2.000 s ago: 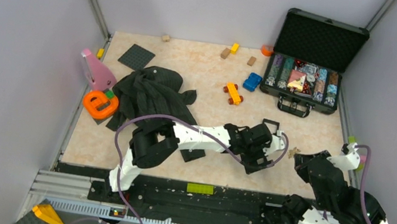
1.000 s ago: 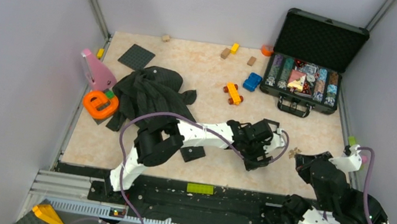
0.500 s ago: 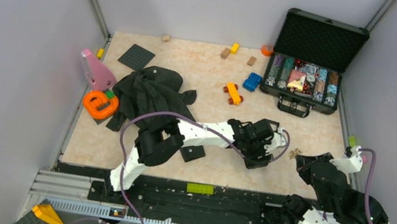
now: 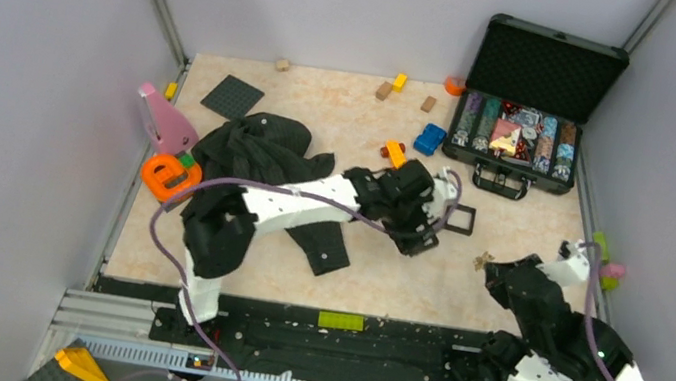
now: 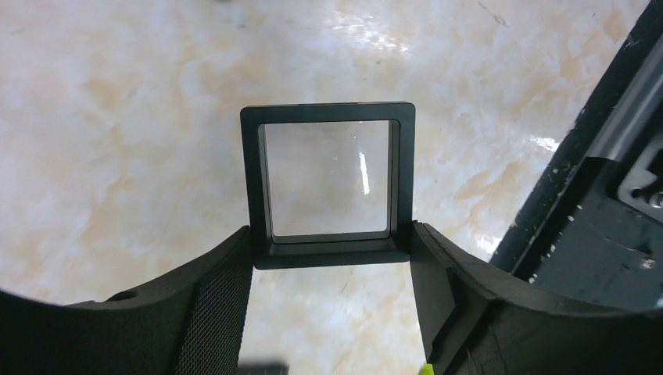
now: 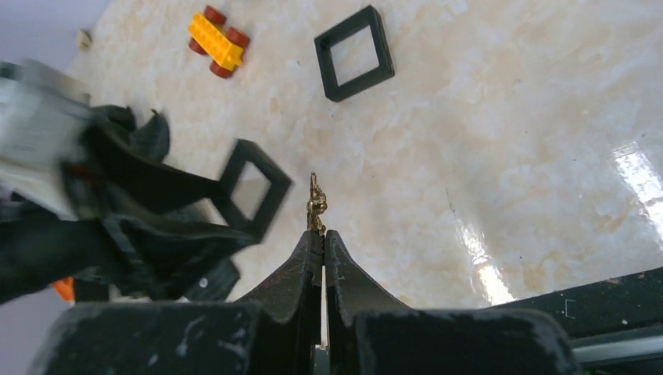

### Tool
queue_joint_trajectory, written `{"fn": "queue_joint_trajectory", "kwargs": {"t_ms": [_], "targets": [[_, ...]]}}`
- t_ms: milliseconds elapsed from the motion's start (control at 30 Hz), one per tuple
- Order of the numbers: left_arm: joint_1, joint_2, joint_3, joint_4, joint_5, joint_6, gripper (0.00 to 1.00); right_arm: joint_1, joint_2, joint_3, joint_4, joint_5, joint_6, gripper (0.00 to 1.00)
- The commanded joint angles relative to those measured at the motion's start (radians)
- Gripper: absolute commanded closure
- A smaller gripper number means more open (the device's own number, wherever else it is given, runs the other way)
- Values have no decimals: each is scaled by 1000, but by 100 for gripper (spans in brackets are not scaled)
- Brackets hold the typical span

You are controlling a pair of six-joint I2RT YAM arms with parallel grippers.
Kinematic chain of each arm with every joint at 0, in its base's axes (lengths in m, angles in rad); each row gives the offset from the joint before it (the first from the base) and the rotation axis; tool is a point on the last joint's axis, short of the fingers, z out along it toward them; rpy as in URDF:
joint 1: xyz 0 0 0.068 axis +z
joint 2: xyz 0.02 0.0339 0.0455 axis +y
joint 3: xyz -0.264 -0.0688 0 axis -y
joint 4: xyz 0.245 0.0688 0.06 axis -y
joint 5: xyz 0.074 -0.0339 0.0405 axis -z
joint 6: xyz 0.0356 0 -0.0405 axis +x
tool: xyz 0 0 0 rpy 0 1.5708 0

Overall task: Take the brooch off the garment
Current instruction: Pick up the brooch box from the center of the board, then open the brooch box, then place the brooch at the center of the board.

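Observation:
The garment (image 4: 259, 153), a dark crumpled shirt, lies at the left of the table. The brooch (image 6: 316, 205), tiny and gold, sticks up from the tips of my right gripper (image 6: 323, 234), which is shut on it. In the top view, the right gripper (image 4: 490, 268) holds the brooch (image 4: 482, 263) above bare table, well right of the garment. My left gripper (image 5: 330, 251) is shut on the lower corners of a black square frame (image 5: 328, 183) with a clear window. That frame (image 6: 254, 190) hangs tilted just beyond the brooch.
A second black frame (image 4: 459, 219) lies flat by the left gripper (image 4: 418, 240). A black square lid (image 4: 329, 260) lies near the garment's back. An open case of chips (image 4: 525, 128) stands back right. A yellow toy car (image 4: 394, 153), a blue block (image 4: 429, 140) and an orange ring (image 4: 169, 177) are scattered.
My left arm has swung back and to the left, its jaws closing on the black frame. The right gripper has shifted a little left with the brooch.

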Motion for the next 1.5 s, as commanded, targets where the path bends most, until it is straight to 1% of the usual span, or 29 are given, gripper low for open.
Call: {"fn": "queue_joint_trajectory", "kwargs": {"t_ms": [0, 67, 133, 200, 267, 333, 433, 567, 700, 800, 833, 867, 900, 967, 1000, 1067, 1100, 1133, 1167, 1200, 1233, 1267, 1367, 1467], "targets": [[66, -179, -73, -19, 27, -108, 43, -2, 37, -118, 221, -110, -92, 100], [94, -226, -123, -31, 26, -148, 44, -2, 25, -216, 421, -242, -214, 100], [129, -284, -188, -19, 35, -189, 45, -2, -2, -362, 628, -382, -274, 100], [165, -351, -264, 14, 48, -222, 47, -2, -10, -483, 828, -493, -300, 100], [198, -421, -336, 42, 51, -248, 49, -2, 11, -574, 1010, -572, -304, 100], [227, -487, -402, 62, 56, -268, 49, -2, 72, -623, 1137, -599, -289, 100], [259, -567, -476, 83, 67, -290, 49, -4, 230, -623, 1253, -626, -289, 100], [277, -641, -549, 108, 86, -314, 49, -6, 414, -594, 1341, -671, -306, 100], [300, -669, -596, 163, 146, -351, 51, -11, 504, -574, 1360, -666, -320, 100], [313, -675, -616, 198, 205, -371, 54, -17, 521, -566, 1351, -661, -345, 97], [316, -676, -621, 207, 217, -375, 54, -19, 522, -563, 1339, -655, -352, 94], [318, -677, -624, 215, 223, -381, 55, -23, 520, -557, 1325, -651, -359, 88], [323, -676, -625, 216, 229, -388, 55, -27, 518, -549, 1306, -650, -371, 80], [334, -673, -628, 225, 251, -407, 56, -36, 510, -522, 1250, -641, -403, 62], [340, -671, -631, 236, 266, -416, 56, -38, 503, -501, 1192, -628, -420, 58], [350, -670, -644, 270, 314, -437, 57, -40, 485, -449, 1097, -604, -460, 42], [354, -670, -652, 288, 334, -453, 57, -40, 475, -424, 1067, -600, -489, 33], [359, -668, -658, 303, 356, -470, 58, -39, 465, -401, 1055, -608, -533, 27], [362, -665, -661, 320, 376, -482, 58, -38, 454, -382, 1051, -643, -587, 22], [365, -661, -662, 331, 396, -492, 58, -37, 448, -362, 1057, -670, -636, 14], [367, -657, -662, 340, 412, -505, 59, -30, 445, -345, 1067, -694, -680, 9], [370, -650, -661, 349, 426, -520, 59, -20, 447, -329, 1076, -705, -719, 7], [374, -632, -658, 386, 477, -570, 59, 25, 456, -293, 1118, -705, -819, 4], [375, -625, -665, 433, 512, -615, 59, 38, 463, -288, 1190, -719, -863, 2]]}}
